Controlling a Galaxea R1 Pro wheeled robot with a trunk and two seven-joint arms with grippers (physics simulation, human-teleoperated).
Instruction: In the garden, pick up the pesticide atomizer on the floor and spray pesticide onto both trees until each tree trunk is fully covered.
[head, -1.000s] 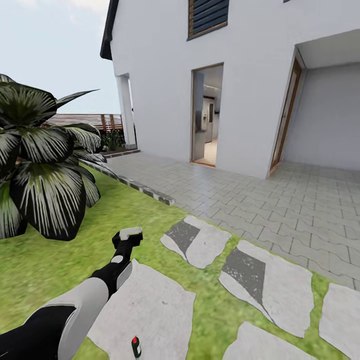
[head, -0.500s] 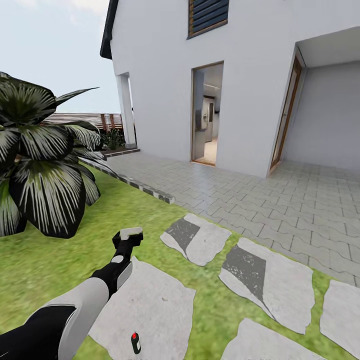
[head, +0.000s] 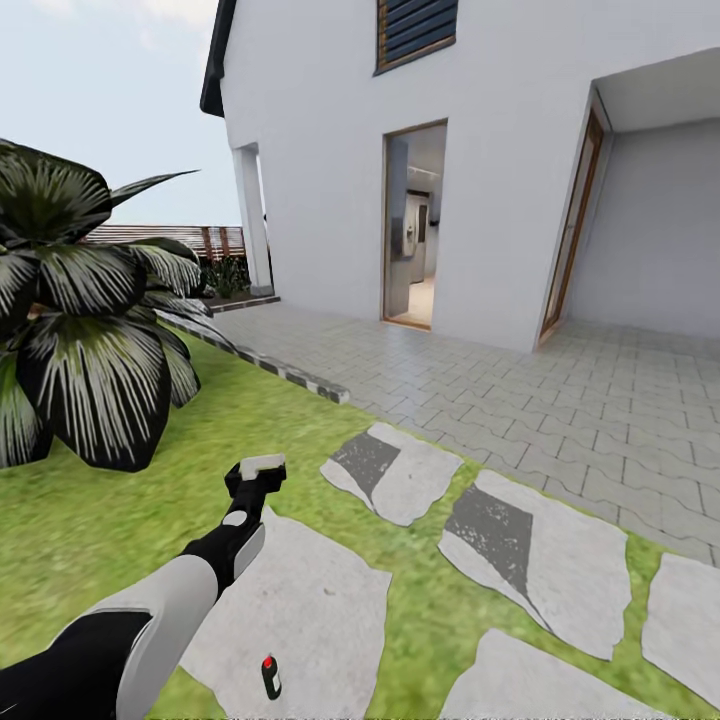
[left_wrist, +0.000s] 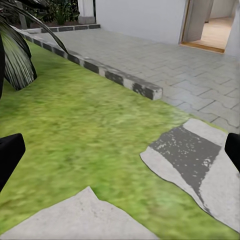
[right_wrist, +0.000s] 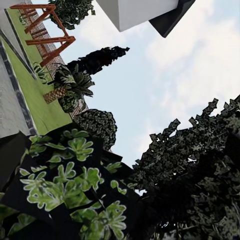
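Left hand (head: 262, 467) spread wide and empty above the grass (head: 90, 520); pesticide atomizer (head: 270, 678) lies well short on a paving slab (head: 310, 610).

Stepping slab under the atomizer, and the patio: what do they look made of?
Stepping slab: likely natural stone, matte pale grey, irregular broken outline. Patio: seemingly concrete or stone pavers, matte grey, regular interlocking joints. The pesticide atomizer stands on the slab's near edge.

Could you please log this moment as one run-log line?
pesticide atomizer: upright on stepping stone, ungrasped | left gripper: open, above grass | phase: approach
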